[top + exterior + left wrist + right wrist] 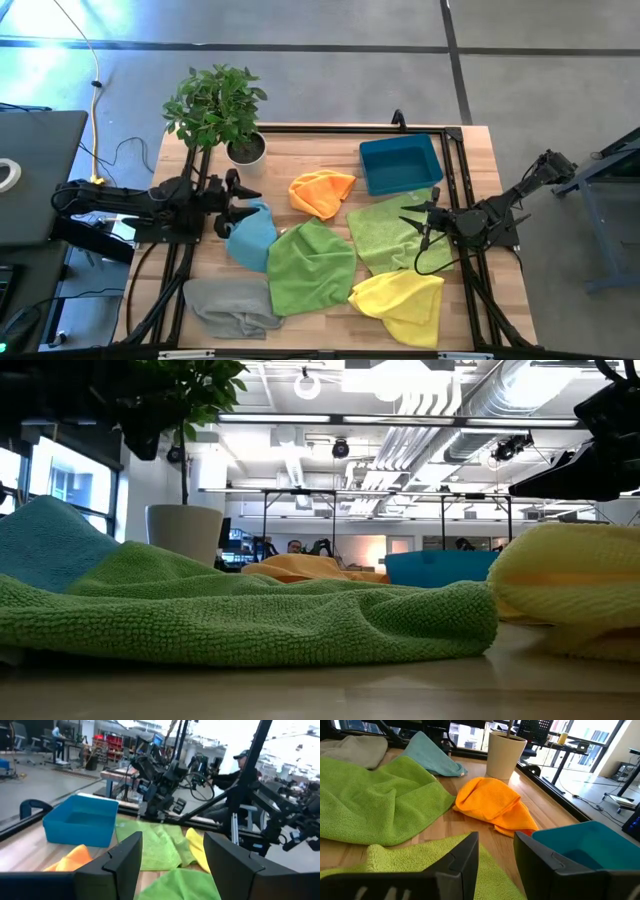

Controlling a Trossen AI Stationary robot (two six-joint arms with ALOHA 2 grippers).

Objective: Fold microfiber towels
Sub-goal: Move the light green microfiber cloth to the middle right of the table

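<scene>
Towels lie crumpled across the table: orange towel (322,193) beside the blue bin (401,165), blue towel (254,238), green towel (312,266), lime towel (388,233), yellow towel (402,299), grey towel (231,305). Left gripper (250,203) hovers released over the blue towel; right gripper (417,222) hovers parted above the lime towel, grasping nothing.

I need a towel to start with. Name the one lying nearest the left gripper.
The light blue towel. It lies right by the open left gripper, at the table's left side; the green, grey, orange, lime green and yellow towels all lie farther off.
</scene>
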